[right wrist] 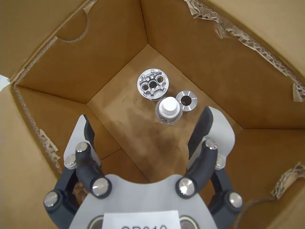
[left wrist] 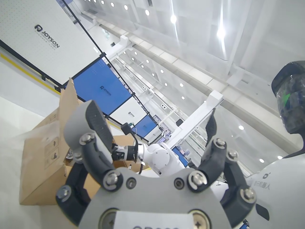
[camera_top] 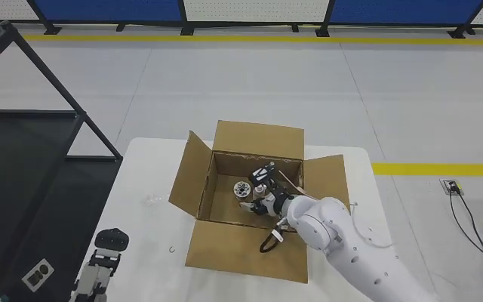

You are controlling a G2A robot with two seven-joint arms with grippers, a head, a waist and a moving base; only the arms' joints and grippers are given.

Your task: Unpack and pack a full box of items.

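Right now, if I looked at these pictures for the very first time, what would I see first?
Probably the big open cardboard box in the middle of the white table. The right gripper hangs open over its inside, above three small things huddled on the box floor: a spoked metal disc, a white-capped clear bottle and a small metal ring.

An industrial hall: yellow floor line (camera_top: 226, 38), blue partition panels (camera_top: 106, 9), high ceiling (left wrist: 190, 36) with lamps
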